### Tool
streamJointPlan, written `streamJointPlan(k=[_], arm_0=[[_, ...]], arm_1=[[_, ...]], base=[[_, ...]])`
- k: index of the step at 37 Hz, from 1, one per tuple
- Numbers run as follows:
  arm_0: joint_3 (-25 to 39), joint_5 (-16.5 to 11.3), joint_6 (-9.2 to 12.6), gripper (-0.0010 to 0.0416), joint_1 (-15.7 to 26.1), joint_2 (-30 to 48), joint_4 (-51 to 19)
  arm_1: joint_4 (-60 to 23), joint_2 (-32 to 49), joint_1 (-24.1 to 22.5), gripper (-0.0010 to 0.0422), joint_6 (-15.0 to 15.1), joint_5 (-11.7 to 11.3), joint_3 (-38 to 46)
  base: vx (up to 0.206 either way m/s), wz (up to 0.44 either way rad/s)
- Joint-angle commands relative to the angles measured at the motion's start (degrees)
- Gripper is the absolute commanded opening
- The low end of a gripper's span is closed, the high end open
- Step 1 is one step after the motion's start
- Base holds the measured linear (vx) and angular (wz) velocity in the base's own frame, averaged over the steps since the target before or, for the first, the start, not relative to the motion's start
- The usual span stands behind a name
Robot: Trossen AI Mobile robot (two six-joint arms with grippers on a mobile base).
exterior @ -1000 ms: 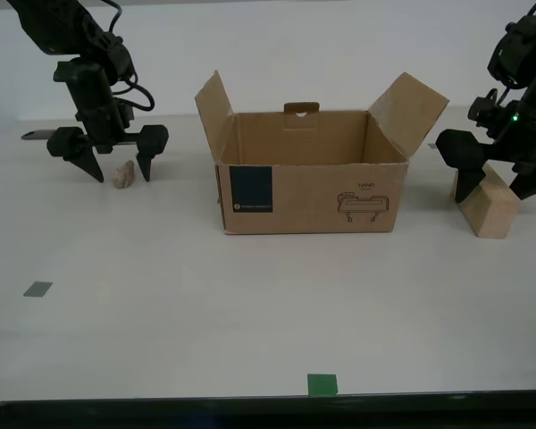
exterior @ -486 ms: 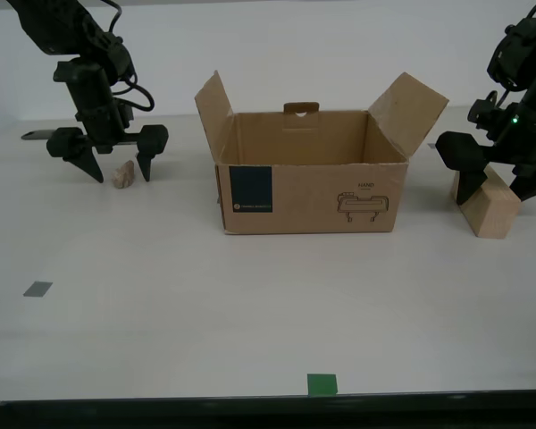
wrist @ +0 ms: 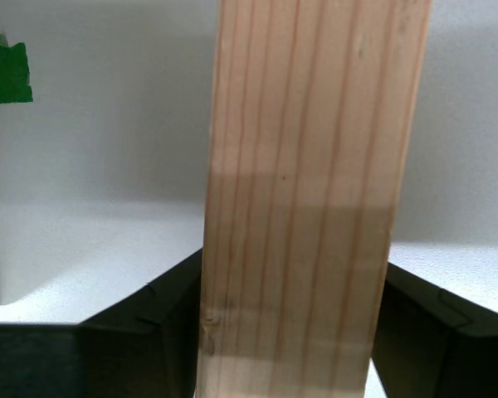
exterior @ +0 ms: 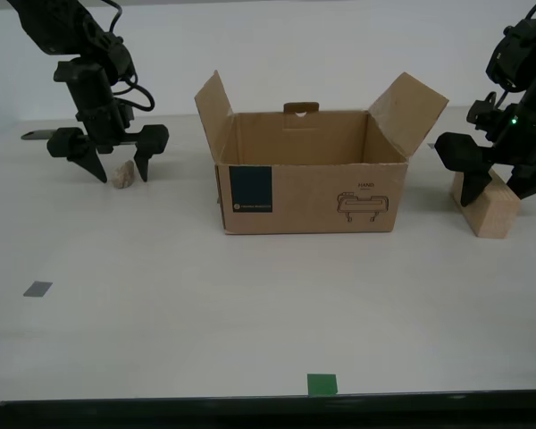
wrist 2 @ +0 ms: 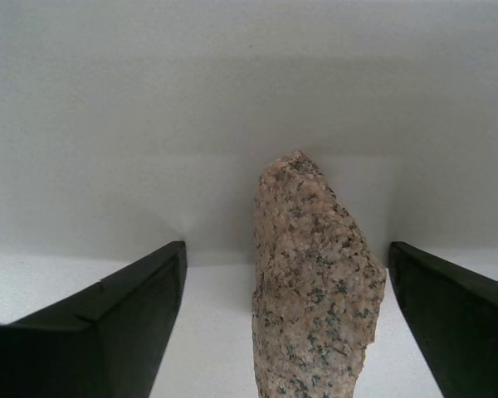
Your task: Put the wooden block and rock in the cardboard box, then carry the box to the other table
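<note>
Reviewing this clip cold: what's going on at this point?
Both arms are at their pickups beside the open cardboard box, which looks empty. My second gripper straddles the rock on the table, jaws open with gaps on both sides. My first gripper has its fingers against both sides of the wooden block, which sits on the table at the exterior view's right. Nothing has gone into the box yet.
</note>
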Motion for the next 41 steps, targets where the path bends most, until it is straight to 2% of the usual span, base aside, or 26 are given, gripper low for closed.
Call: streamJointPlan(k=[1, 13, 21, 23, 26, 41], arm_0=[[0.0, -0.1, 0.1, 0.0183, 0.0, 0.0, 0.1], [0.0, -0.1, 0.1, 0.0068, 0.0, 0.0, 0.7], [0.0, -0.1, 0.1, -0.0006, 0.0, 0.0, 1.1], [0.0, -0.1, 0.1, 0.0002, 0.0, 0.0, 1.1], [0.0, -0.1, 0.2, -0.0002, 0.0, 0.0, 1.1], [0.0, -0.1, 0.7, -0.0001, 0.0, 0.0, 1.1]], arm_1=[[-0.2, 0.0, 0.0, 0.0294, -0.1, 0.1, 0.0], [-0.2, 0.0, 0.0, 0.0171, -0.7, 0.1, 0.0], [-0.3, 0.0, 0.0, 0.0035, -1.7, 0.1, 0.0], [-0.3, 0.0, 0.0, -0.0008, -1.6, 0.2, 0.0], [-0.3, 0.0, 0.0, 0.0007, -1.7, 0.1, 0.0], [-0.5, -0.7, 0.0, -0.0001, -1.4, 0.1, 0.0]], base=[[0.000, 0.000], [0.000, 0.000], [0.000, 0.000], [0.000, 0.000], [0.000, 0.000], [0.000, 0.000]])
